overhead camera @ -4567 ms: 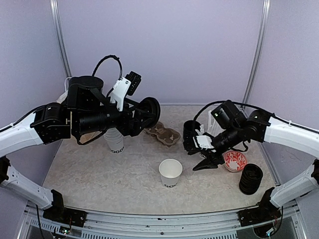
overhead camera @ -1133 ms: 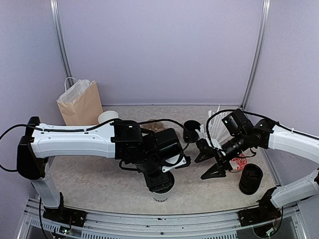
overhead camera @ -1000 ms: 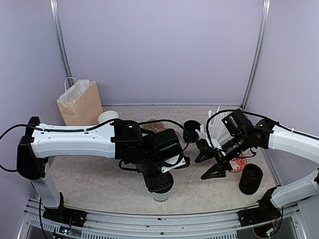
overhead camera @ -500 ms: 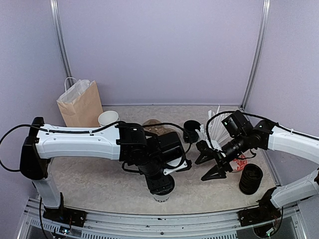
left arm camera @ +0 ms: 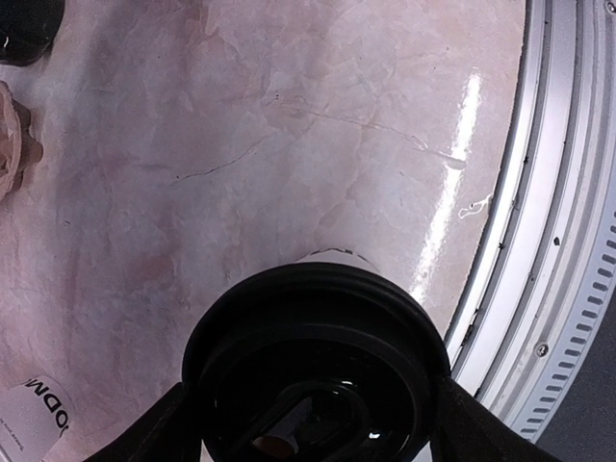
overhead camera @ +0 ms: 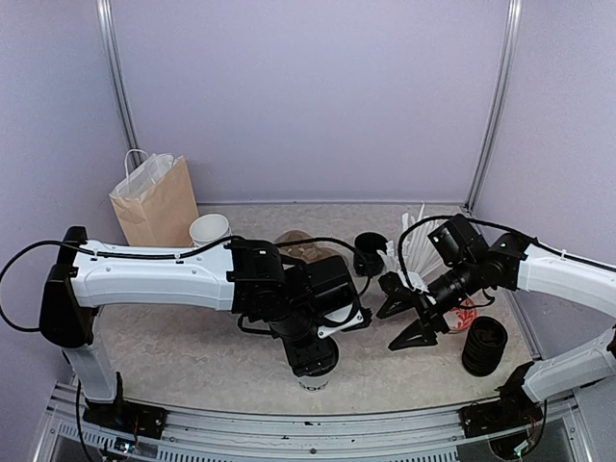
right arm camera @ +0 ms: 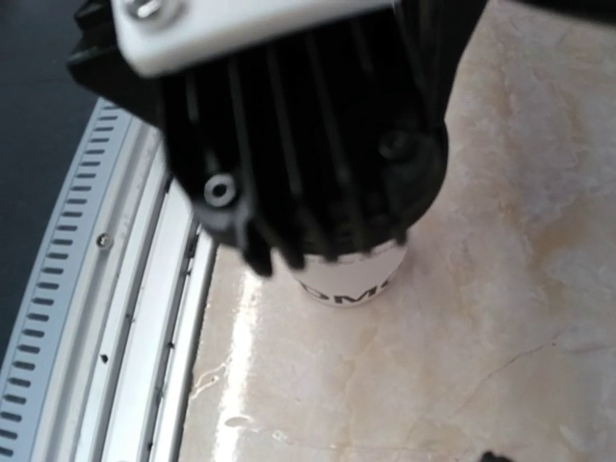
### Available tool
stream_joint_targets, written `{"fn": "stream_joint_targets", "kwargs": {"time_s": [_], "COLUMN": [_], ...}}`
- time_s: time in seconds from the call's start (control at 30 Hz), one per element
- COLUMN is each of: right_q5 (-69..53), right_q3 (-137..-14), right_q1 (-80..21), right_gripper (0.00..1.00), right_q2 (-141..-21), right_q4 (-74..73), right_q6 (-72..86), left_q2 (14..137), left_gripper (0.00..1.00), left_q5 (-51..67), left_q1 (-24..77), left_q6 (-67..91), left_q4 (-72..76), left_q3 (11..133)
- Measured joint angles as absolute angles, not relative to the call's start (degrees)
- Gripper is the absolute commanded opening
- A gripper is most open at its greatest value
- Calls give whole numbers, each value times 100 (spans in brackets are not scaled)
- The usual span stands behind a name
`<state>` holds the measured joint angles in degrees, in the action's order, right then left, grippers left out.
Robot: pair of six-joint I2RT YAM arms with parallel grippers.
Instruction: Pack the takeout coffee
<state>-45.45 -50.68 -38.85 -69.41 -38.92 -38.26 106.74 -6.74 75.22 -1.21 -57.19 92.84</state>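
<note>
**A:** Lowered toward the front since the earliest view, the left gripper [overhead camera: 311, 360] is now found over the near cup [overhead camera: 310, 382]. A black lid [left arm camera: 310, 318] is seen on that cup, which was open then.

**B:** Is the lid being gripped?

**A:** That cannot be told. In the left wrist view both fingers [left arm camera: 173, 423] are seen flanking the lid's rim. Whether the rim is pinched or has just been let go is not shown. The right gripper [overhead camera: 402, 320] is held just to the right of the cup with its jaws spread, and nothing is carried between them.

**B:** How much of the packing is judged done?

**A:** One cup appears capped, though the seating of the lid cannot be checked from here. A second cup [overhead camera: 210, 229] is seen uncapped at the far left, just beside the paper bag [overhead camera: 154, 204]. Neither cup has been set in the brown tray [overhead camera: 294, 241] or in the bag. Most of the task is therefore judged to be left. Spare lids [overhead camera: 484, 345] are stacked at the right.

**B:** And how is the near cup placed?

**A:** It stands upright on the table [overhead camera: 192, 346], close to the front rail. Its long axis is vertical, with the lid upward and the narrower base down. Its printed lettering is turned toward the right wrist camera.
</note>
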Motion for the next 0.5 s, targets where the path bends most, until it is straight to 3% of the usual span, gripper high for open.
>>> {"fn": "stream_joint_targets", "kwargs": {"time_s": [0.03, 0.07, 0.37, 0.5], "right_q5": [-4545, -4545, -4556, -4593], "right_q3": [-5068, -5068, -5072, -5100], "right_q1": [-3885, -3885, -3885, -3885], "right_gripper": [75, 75, 75, 68], "right_q2": [-6941, -6941, -6954, -7037], "right_q4": [-3892, -3892, -3920, -3938], "right_q6": [-3826, -3826, -3830, -3793], "left_q2": [10674, 10674, 10545, 10232], "left_gripper": [98, 99, 99, 99], "left_q5": [-676, -681, -740, -858], "left_q1": [7522, 7522, 7533, 7535], "left_q6": [-113, -113, -30, 115], "left_q4": [-5693, -5677, -5581, -5542], "left_q3": [9271, 9262, 9185, 9107]}}
